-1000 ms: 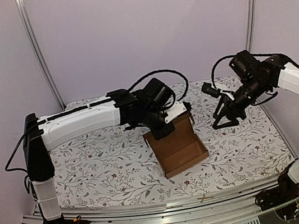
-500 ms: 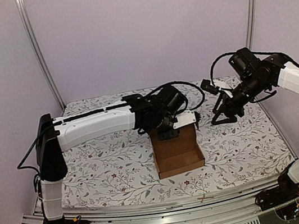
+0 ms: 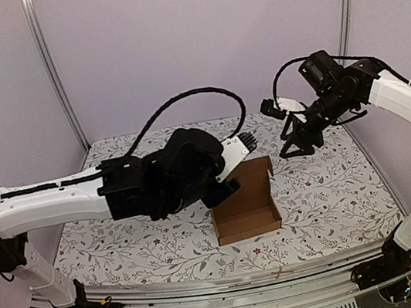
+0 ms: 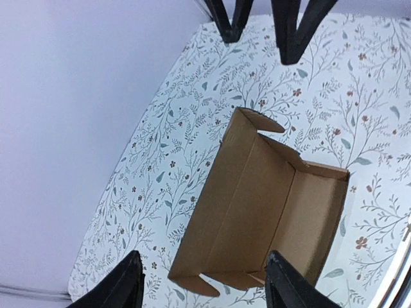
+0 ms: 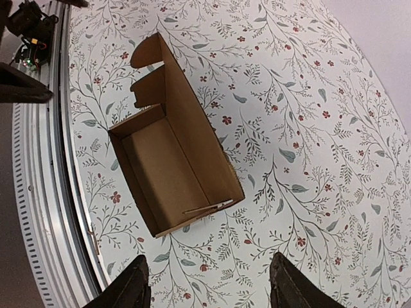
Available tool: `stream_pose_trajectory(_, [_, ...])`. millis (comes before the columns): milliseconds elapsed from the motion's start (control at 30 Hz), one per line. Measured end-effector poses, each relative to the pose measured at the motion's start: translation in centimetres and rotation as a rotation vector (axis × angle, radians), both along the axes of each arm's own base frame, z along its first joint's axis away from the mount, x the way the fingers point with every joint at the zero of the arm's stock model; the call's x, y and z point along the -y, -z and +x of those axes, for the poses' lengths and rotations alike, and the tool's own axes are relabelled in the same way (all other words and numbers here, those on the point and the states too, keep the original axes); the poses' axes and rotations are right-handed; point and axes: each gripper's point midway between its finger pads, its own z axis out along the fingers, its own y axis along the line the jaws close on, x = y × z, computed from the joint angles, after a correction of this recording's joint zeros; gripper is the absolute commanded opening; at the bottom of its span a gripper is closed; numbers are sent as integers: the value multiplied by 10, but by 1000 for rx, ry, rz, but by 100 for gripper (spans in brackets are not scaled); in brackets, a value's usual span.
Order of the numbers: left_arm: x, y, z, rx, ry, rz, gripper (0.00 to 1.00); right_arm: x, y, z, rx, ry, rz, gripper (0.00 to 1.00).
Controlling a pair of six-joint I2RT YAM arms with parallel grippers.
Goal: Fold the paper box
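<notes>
The paper box is a brown cardboard tray lying on the floral cloth, open side up. Its back flap stands upright with small tabs at its ends. My left gripper hangs open well above the box, touching nothing. The left arm bulks large over the table's left half in the top view. My right gripper is open too and empty, hovering high to the right of and behind the box. Its two dark fingers show at the top of the left wrist view.
A floral tablecloth covers the table. An aluminium rail runs along the near edge, with the arm bases at its ends. Lilac walls and two metal posts close in the back and sides.
The left gripper opened and let go of the box's back flap, then rose and drew back toward the near side. The box settled flat. The right gripper lifted slightly up and left.
</notes>
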Motion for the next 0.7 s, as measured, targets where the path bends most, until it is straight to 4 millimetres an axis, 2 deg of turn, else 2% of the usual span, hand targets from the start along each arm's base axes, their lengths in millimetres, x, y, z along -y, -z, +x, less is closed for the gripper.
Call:
stream_pose_trajectory(67, [-25,-15,-25,-20,-57,-161,64,-12,1,1,34,-40,-44,62])
stream_pose_trajectory(133, [-51,-13,-38,-64,-132,-308,62,-29,2,-1,73,-97,-94,62])
stream_pose_trajectory(233, [-86,12,-41,-128,-246,-439,60,-51,7,-1,110,-157,-151,62])
stream_pose_trajectory(367, [-126,66,-49,-212,-360,-499,56,-75,19,8,136,-196,-218,62])
stream_pose_trajectory(467, [-142,81,-55,-261,-408,-559,55,-83,35,18,138,-199,-270,62])
stream_pose_trajectory(567, [-148,85,-62,-306,-428,-635,55,-87,51,27,132,-197,-319,58])
stream_pose_trajectory(700, [-147,93,-70,-346,-435,-676,55,-87,70,36,126,-203,-375,32])
